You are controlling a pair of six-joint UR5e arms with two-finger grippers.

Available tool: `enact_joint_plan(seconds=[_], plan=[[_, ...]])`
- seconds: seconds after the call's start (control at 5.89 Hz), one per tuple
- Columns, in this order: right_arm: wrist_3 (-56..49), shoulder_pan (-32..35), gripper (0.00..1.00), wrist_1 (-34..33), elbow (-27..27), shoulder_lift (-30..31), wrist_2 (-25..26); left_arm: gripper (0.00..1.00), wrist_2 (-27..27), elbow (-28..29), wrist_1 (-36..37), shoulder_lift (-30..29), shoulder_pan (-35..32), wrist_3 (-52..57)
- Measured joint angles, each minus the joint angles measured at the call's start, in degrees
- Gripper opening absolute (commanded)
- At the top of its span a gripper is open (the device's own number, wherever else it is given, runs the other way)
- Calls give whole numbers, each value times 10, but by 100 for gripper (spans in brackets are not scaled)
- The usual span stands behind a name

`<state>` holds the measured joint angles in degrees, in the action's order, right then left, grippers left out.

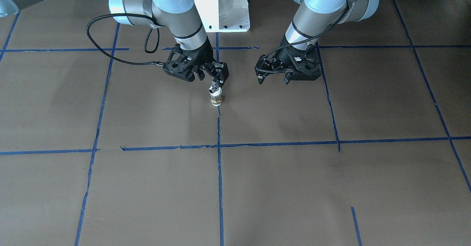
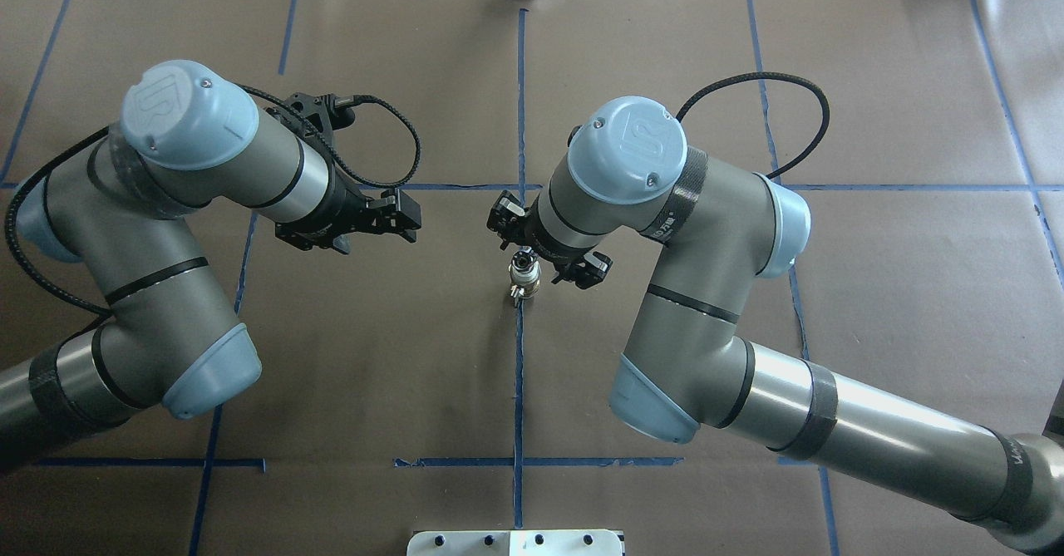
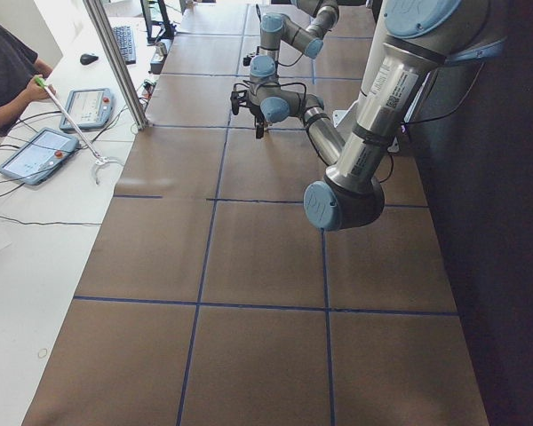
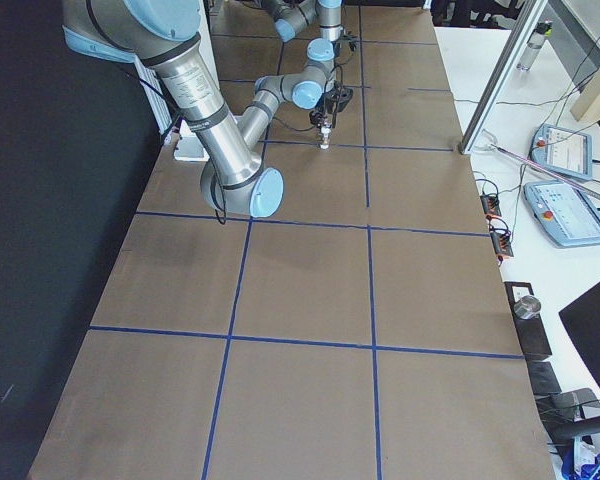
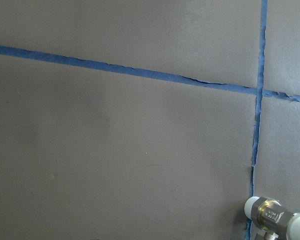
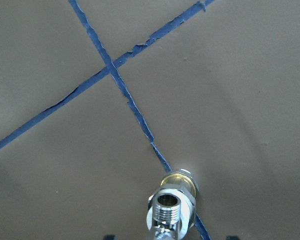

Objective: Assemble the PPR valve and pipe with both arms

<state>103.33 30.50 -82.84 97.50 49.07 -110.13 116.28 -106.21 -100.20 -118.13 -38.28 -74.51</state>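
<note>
A small valve (image 1: 216,93) with a chrome threaded top and a brass nut stands upright on the brown table, on a blue tape line. It also shows in the overhead view (image 2: 524,278) and in the right wrist view (image 6: 171,207). My right gripper (image 1: 211,77) hangs just above it, jaws open, with a fingertip on either side at the bottom edge of the right wrist view. My left gripper (image 1: 274,78) is open and empty, a short way to the side of the valve and pointing down at the table. The left wrist view shows the valve (image 5: 270,219) with a white end. No separate pipe shows.
The table is brown paper with a grid of blue tape lines (image 1: 220,172). The white pedestal base (image 1: 220,5) stands behind the grippers. Operator tablets (image 3: 40,153) lie on a white side bench beyond the table's far edge.
</note>
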Motion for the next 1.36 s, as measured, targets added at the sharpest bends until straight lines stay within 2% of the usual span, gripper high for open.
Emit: enact_joint_plan(seconds=[0.34,0.51,0.68,1.02,1.36], plan=[[-4,24,100,2,50,30,-5,91,3,-7,0,11,-11,2],[-26,45,100,3,89,75,-8,91,3,-12,0,26,-17,17],[-95,74,100,5,121,133,-12,91,4,-18,0,48,-23,46],[-293,153,100,7,141,232,-46,99,17,-25,1,96,-51,128],[-488,242,100,7,137,320,-121,99,103,-27,0,155,-135,259]])
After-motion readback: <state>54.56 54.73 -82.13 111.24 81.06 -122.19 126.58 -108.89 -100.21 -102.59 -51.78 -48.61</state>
